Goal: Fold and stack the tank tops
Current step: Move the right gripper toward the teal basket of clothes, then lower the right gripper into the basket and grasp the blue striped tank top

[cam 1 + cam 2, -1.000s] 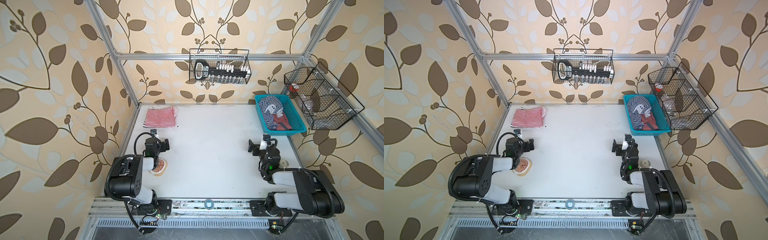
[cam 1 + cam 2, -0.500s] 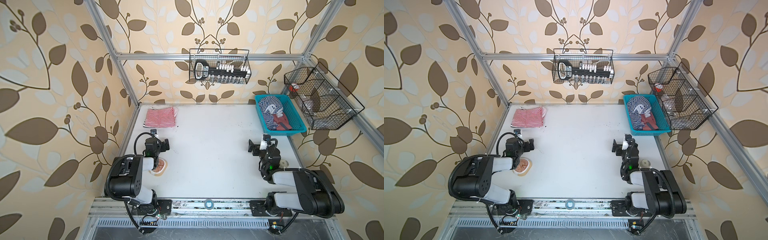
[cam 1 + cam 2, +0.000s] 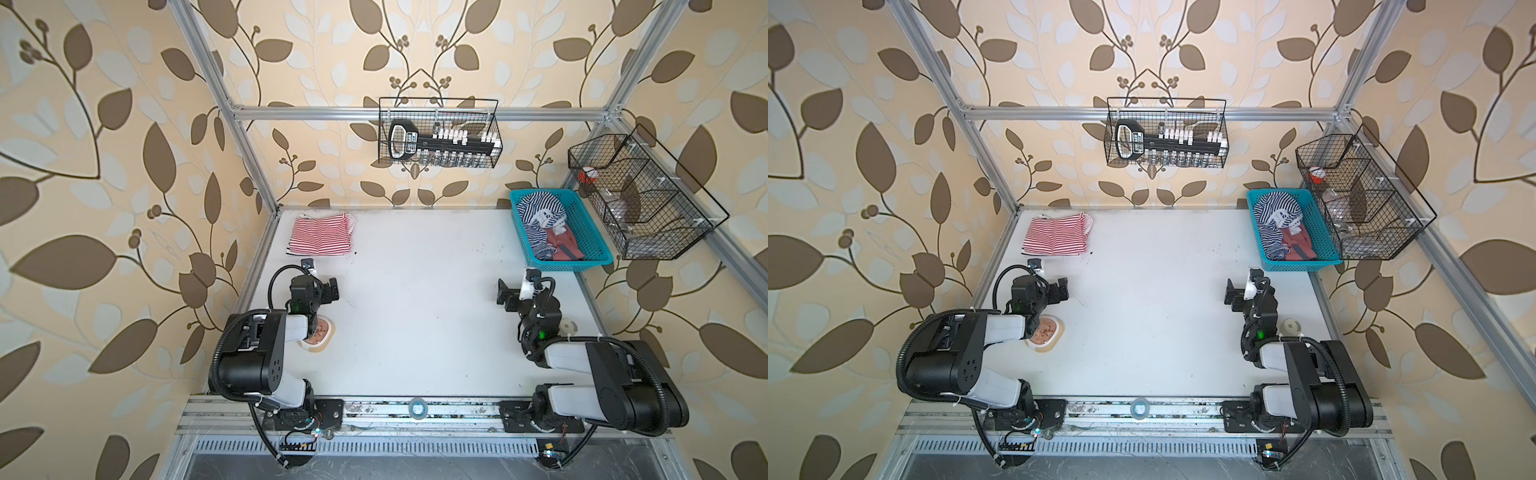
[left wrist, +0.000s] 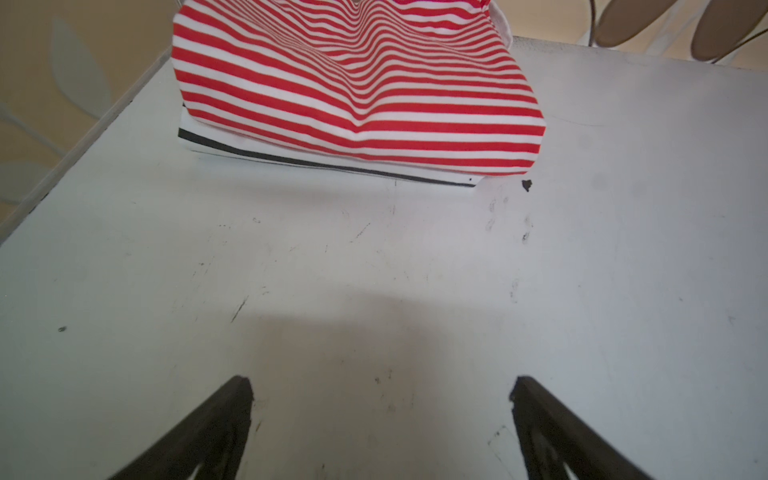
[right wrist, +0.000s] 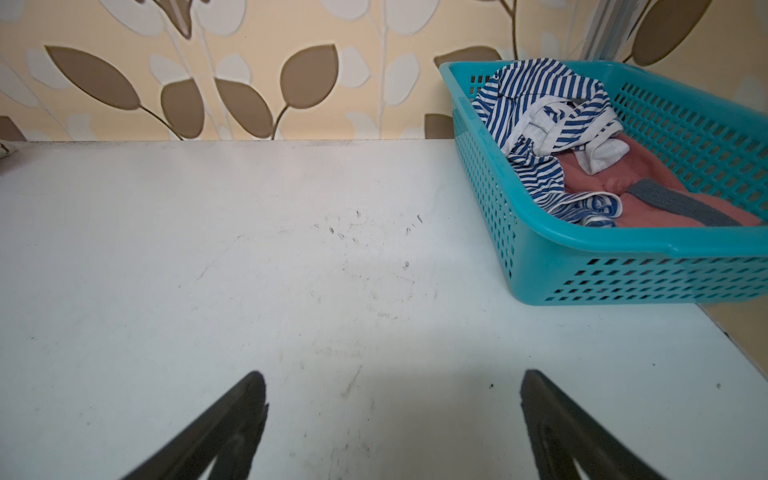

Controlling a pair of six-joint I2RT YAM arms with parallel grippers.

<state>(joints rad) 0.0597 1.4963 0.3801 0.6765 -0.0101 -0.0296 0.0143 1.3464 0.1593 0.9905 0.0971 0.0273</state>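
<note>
Count three tops. One, the red-striped top [image 3: 322, 235], lies folded at 11 o'clock on the tabletop [image 3: 415, 311]. Two, the navy-striped top [image 5: 536, 95] and the dusty red top [image 5: 656, 178], lie crumpled in the one basket [image 5: 623, 245] at 1 o'clock. Treat each as light, limp cloth that will likely sag and drag: take hold at a hem or shoulder strap. The left pincer [image 4: 380, 380] and right pincer [image 5: 393, 374] stand open, empty

- The red-white striped tank top [image 3: 322, 234] lies folded flat at the table's [image 3: 415, 311] far left corner.
- The navy-white striped tank top [image 3: 538, 216] sits crumpled in the basket's [image 3: 573, 264] far end.
- The dusty red tank top [image 3: 563, 245] is bunched at the basket's near end, partly under the navy one.
</note>
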